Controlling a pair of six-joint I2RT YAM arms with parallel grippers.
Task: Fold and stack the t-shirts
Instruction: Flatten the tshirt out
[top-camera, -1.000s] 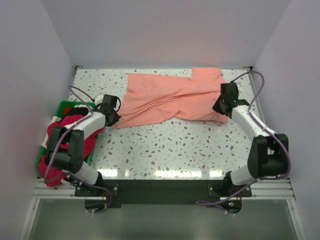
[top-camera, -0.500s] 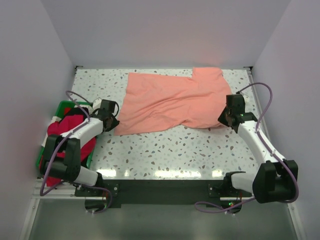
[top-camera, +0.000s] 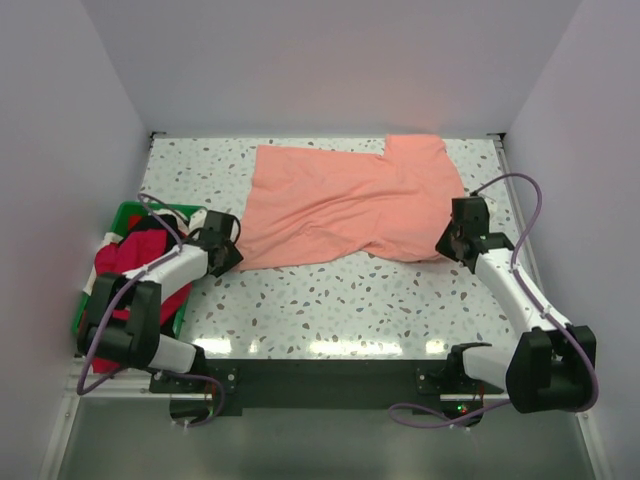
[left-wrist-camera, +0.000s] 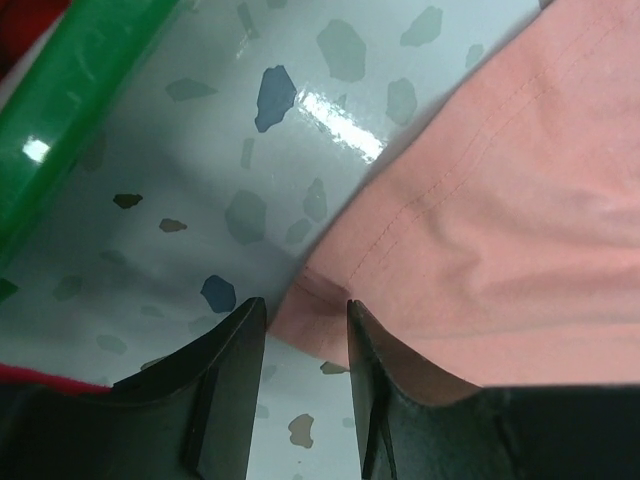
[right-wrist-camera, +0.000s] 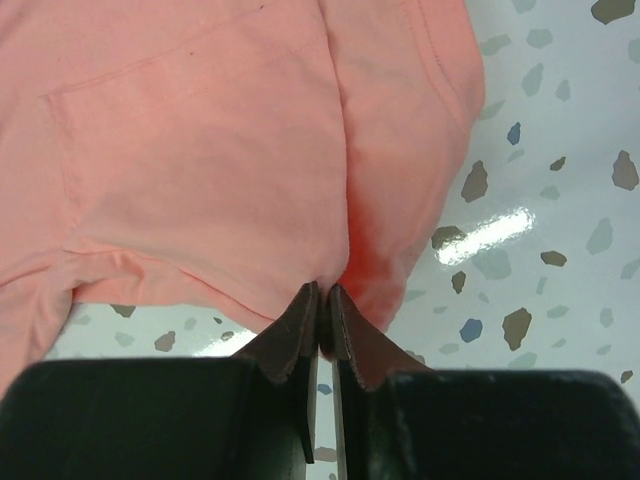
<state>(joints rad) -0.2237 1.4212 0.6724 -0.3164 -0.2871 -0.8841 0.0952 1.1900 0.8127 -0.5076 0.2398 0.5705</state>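
From above, the salmon-pink t-shirt (top-camera: 350, 205) lies opened out but rumpled on the far half of the speckled table (top-camera: 330, 300). It is not yet folded, and no stack has been started. At the left edge the green bin (top-camera: 125, 215) holds a crimson t-shirt (top-camera: 125, 265) with black and white cloth, so most of the work remains.

In the left wrist view, the left gripper (left-wrist-camera: 305, 307) stands partly open and holds nothing. The shirt's stitched hem corner lies just off its tips, on glossy terrazzo.

In the right wrist view, the right gripper (right-wrist-camera: 322, 292) is pressed nearly closed on the shirt's near right edge. Soft creases in the matte knit run into the tips.
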